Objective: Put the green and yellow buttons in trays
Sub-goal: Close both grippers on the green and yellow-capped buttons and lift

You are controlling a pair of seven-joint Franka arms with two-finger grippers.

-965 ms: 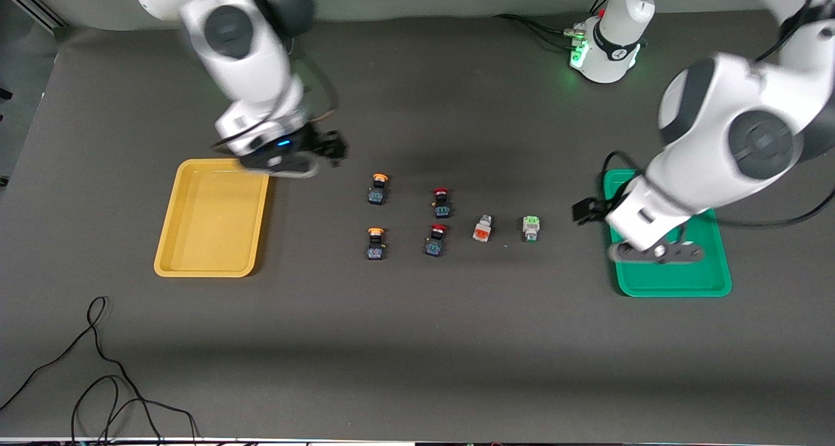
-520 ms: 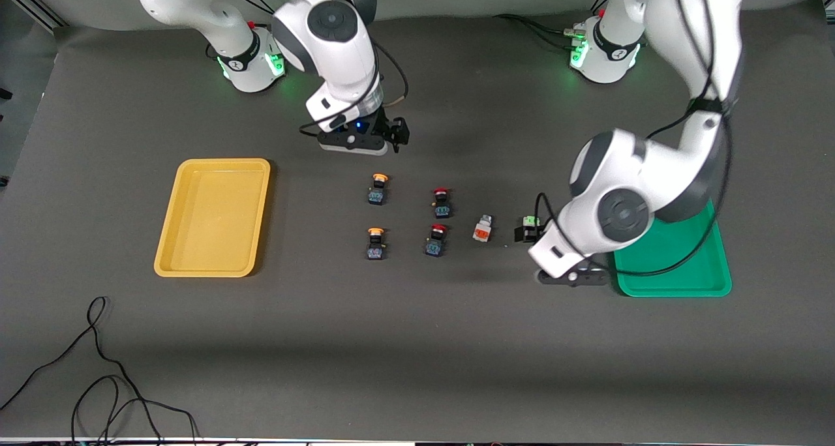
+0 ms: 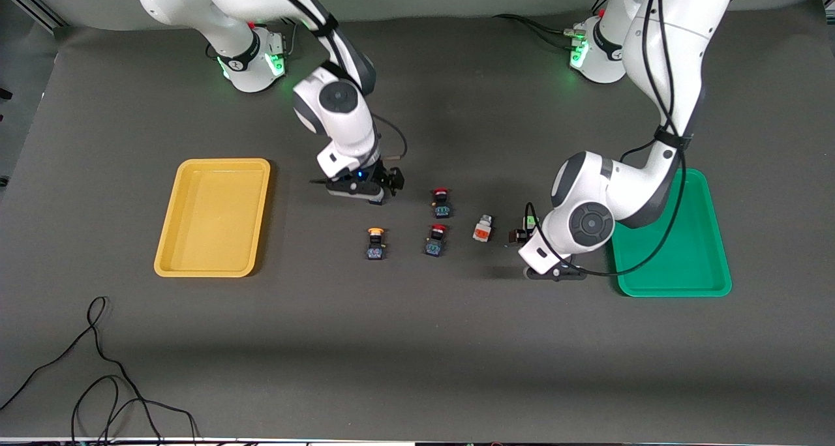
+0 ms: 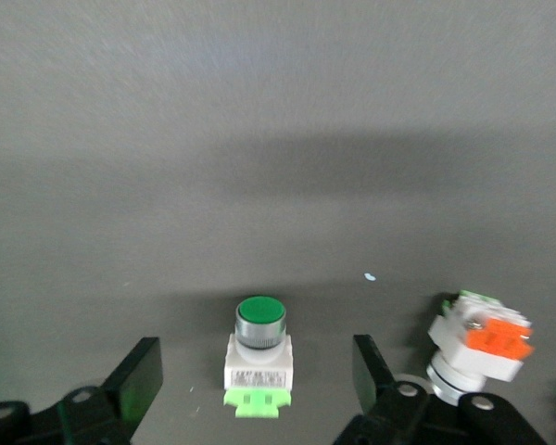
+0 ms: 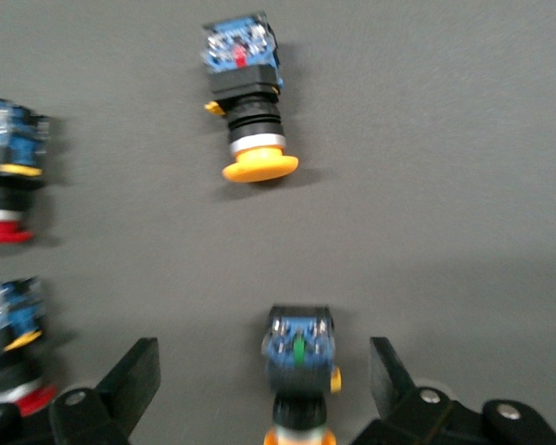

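My right gripper (image 3: 383, 192) is open and low over the yellow-capped button farther from the front camera. The gripper hides that button in the front view. In the right wrist view it (image 5: 299, 371) lies between the spread fingers (image 5: 134, 375). The other yellow-capped button (image 3: 375, 242) (image 5: 250, 120) lies nearer to the front camera. My left gripper (image 3: 520, 235) is open and low over the green-faced block (image 3: 531, 222). That block (image 4: 258, 357) lies between its fingers (image 4: 141, 371). The orange-faced block (image 3: 483, 228) (image 4: 479, 341) lies beside it. The yellow tray (image 3: 212, 218) and the green tray (image 3: 685, 257) hold nothing.
Two red-capped buttons (image 3: 441, 201) (image 3: 436, 239) lie between the yellow-capped buttons and the blocks. Both also show in the right wrist view (image 5: 5, 176) (image 5: 5, 343). A black cable (image 3: 98, 368) curls on the table near the front camera at the right arm's end.
My right gripper came from beside the yellow tray and dropped over the farther yellow-capped button. My left gripper left the green tray and dropped over the green-faced block.
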